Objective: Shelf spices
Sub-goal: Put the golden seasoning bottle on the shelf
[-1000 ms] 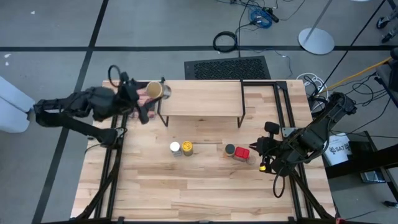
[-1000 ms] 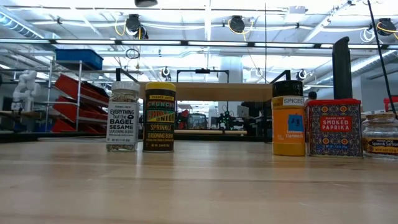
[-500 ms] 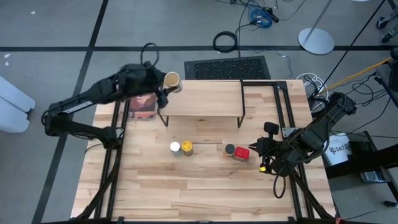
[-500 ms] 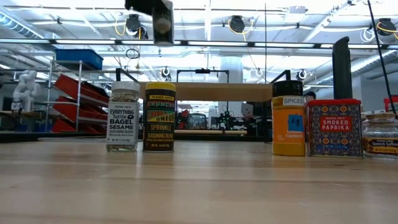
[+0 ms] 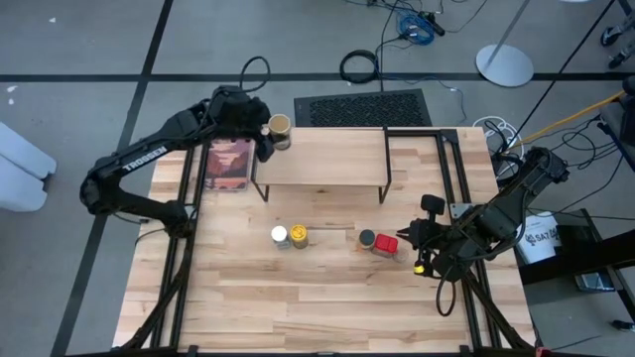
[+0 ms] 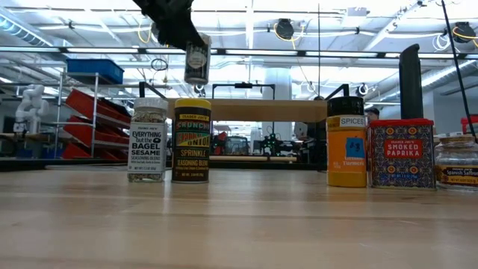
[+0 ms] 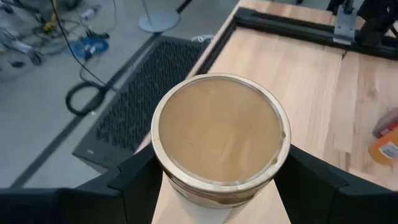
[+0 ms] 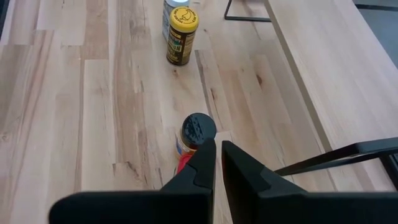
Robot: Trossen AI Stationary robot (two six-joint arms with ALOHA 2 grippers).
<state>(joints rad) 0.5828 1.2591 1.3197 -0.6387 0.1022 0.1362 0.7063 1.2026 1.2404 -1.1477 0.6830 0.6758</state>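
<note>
The tan-lidded spice jar (image 5: 280,125) hangs above the left end of the shelf (image 5: 327,159), clamped between the fingers of the left gripper (image 5: 266,134). On the table (image 5: 317,297) in front stand the bagel seasoning jar (image 6: 147,140), yellow-lidded jar (image 6: 192,141), dark-lidded orange jar (image 6: 346,142) and smoked paprika tin (image 6: 401,153). The right gripper (image 5: 411,241) waits beside the tin, fingers nearly together.

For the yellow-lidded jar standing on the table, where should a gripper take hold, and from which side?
Grip the yellow-lidded jar just under its lid, coming straight down from above. It stands upright and is round, so the fingers can close across its body. The white-lidded jar stands close on one side, so probably set the fingers on the two free sides, toward the shelf and toward the table's near edge.
</note>
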